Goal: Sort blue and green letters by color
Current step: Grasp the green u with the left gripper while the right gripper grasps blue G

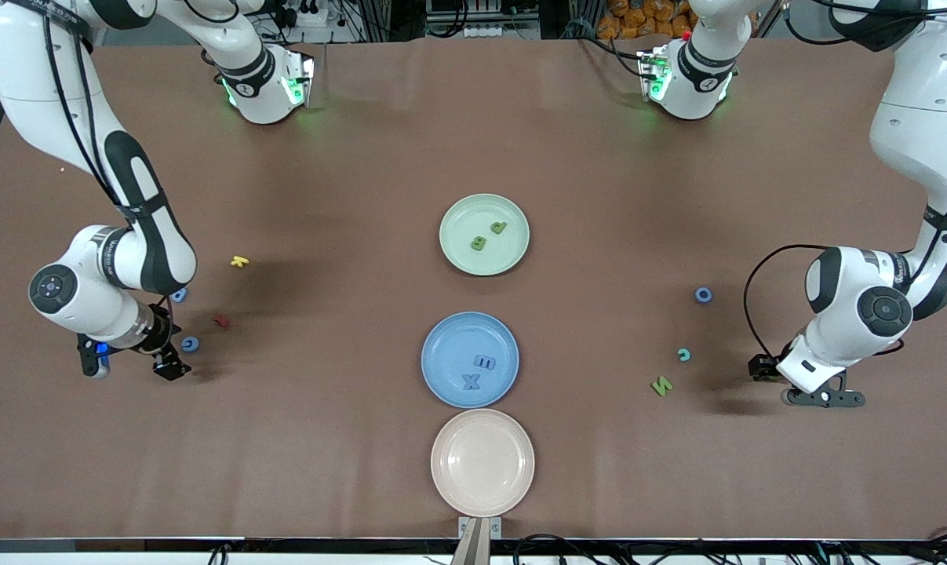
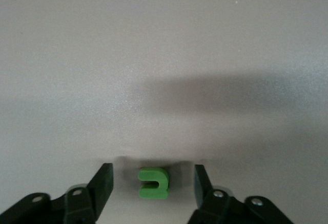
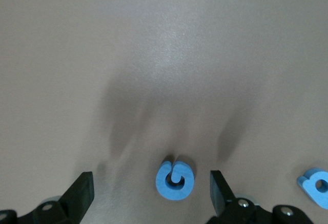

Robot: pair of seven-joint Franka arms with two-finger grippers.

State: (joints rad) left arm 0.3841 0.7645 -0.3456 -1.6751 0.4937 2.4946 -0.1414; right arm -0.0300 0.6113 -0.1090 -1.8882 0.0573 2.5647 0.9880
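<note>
A green letter (image 2: 153,183) is seen lying flat on the tabletop (image 1: 347,157), directly between the fingers (image 2: 104,179) of the left gripper (image 2: 153,175). The fingers are held apart, one on each side of the letter, with bare tabletop showing in both gaps, so nothing is grasped yet. The piece is nearly as wide as it is long. Its notch is turned toward one finger and its closed back toward the other.

In the front view the left gripper (image 1: 822,397) is found low, well away from the blue plate (image 1: 442,345), toward the left arm's end of the tabletop. Which letter it straddles cannot be matched with certainty there. Two green pieces, a curved one (image 1: 683,355) and an N (image 1: 661,385), lie between the blue plate and that gripper.

The step in hand is judged to be the pick of a green letter. A straight closing across the piece appears to be all that is called for, since it sits centred in the gap.

The right gripper (image 1: 169,367) is placed toward the right arm's end from the blue plate, with its fingers spread wide around a blue G (image 3: 175,179) that is untouched. A second blue letter (image 3: 315,185) lies just beside it.

Two blue letters (image 1: 485,362) already rest in the blue plate. Two green ones (image 1: 478,243) rest in the green plate (image 1: 461,212), which is farther from the camera than the blue plate.
</note>
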